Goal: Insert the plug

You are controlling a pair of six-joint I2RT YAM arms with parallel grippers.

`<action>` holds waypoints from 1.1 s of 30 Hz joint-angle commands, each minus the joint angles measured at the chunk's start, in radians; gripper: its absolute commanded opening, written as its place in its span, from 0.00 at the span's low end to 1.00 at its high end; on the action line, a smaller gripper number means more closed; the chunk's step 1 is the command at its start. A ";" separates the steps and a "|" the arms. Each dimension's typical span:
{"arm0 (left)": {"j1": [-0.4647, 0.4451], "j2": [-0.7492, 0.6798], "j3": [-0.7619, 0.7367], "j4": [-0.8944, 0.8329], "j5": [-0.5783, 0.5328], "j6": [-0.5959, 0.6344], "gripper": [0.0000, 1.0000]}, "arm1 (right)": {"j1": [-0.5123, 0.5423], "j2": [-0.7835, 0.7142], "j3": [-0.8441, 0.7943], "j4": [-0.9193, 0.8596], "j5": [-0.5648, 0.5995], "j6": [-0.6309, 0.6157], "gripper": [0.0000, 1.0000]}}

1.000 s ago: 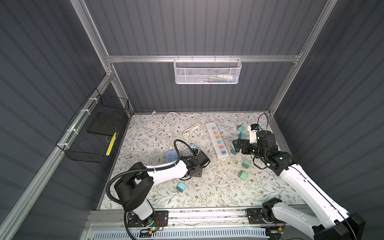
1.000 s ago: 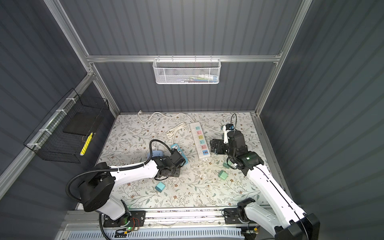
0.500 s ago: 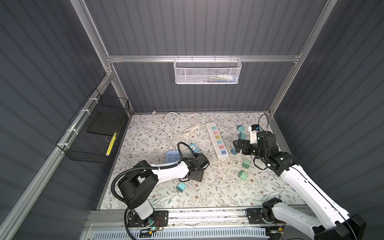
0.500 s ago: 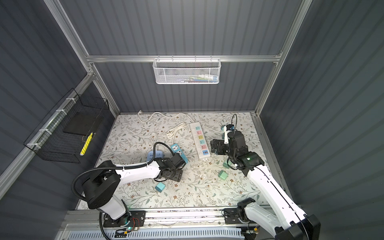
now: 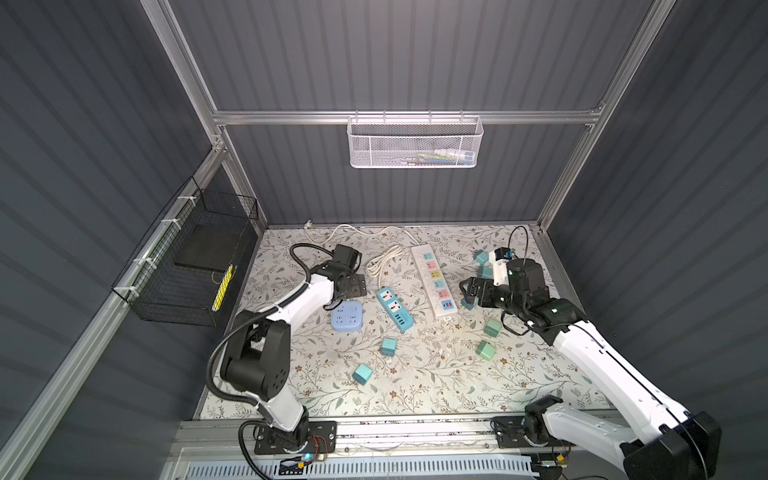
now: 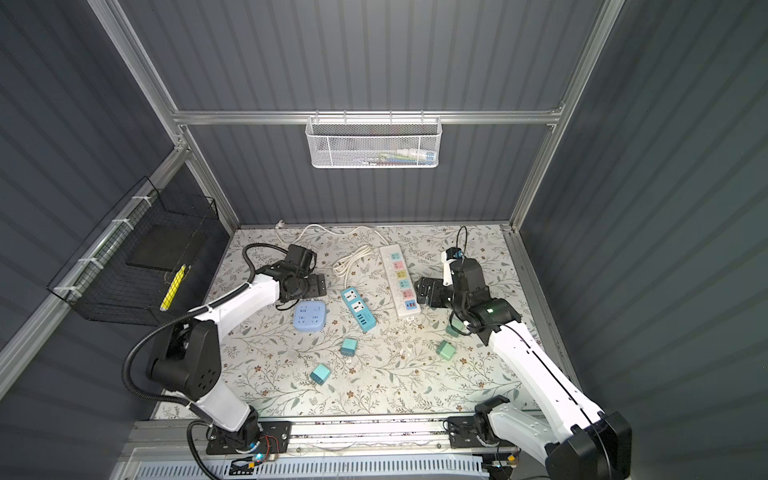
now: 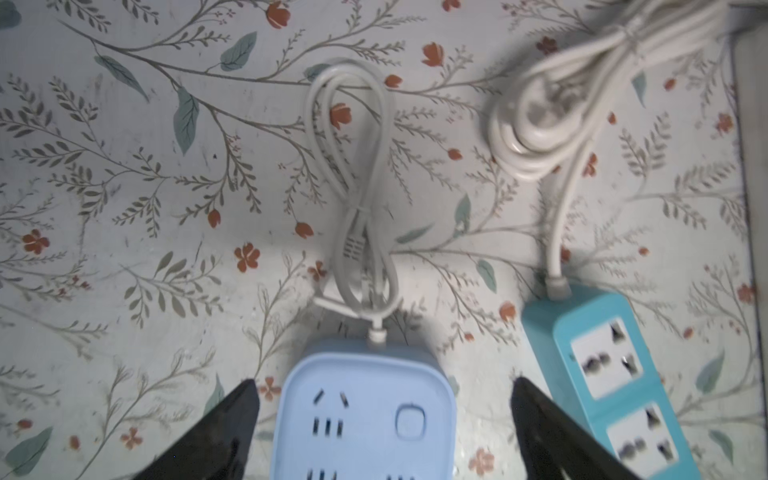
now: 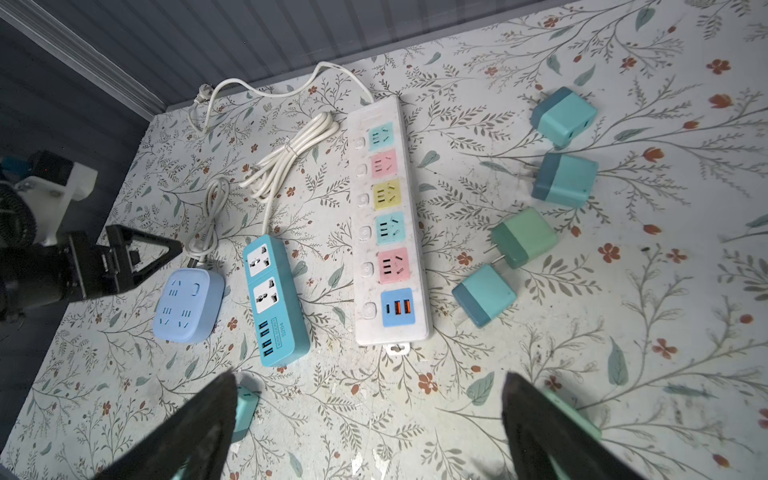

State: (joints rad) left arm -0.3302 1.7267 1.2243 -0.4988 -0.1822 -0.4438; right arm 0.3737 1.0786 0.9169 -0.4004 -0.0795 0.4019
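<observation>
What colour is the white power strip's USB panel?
Blue; the USB panel shows best in the right wrist view.

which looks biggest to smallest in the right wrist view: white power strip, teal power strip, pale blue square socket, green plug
1. white power strip
2. teal power strip
3. pale blue square socket
4. green plug
The last two are close; the socket looks slightly larger.
</observation>
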 commanded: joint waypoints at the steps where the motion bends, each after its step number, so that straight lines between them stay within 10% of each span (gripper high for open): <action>1: 0.086 0.145 0.125 0.093 0.198 0.040 0.91 | 0.000 0.007 0.025 0.051 -0.022 0.004 0.98; 5: 0.097 0.334 0.315 0.061 0.264 0.073 0.86 | 0.001 0.013 0.025 0.051 -0.012 -0.003 0.98; 14: 0.068 0.375 0.240 0.208 0.439 -0.003 0.82 | 0.001 -0.006 0.023 0.034 0.045 -0.033 0.99; 24: -0.017 0.107 -0.032 0.249 0.487 0.018 0.84 | 0.001 0.001 0.035 0.041 0.055 -0.042 0.99; 33: -0.086 -0.133 -0.057 -0.039 0.280 0.117 0.86 | 0.016 0.070 0.043 0.043 -0.012 -0.028 0.90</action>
State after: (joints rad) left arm -0.3687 1.6390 1.1828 -0.3874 0.1673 -0.3717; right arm 0.3759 1.1065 0.9379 -0.3580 -0.0624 0.3737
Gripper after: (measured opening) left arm 0.865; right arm 0.912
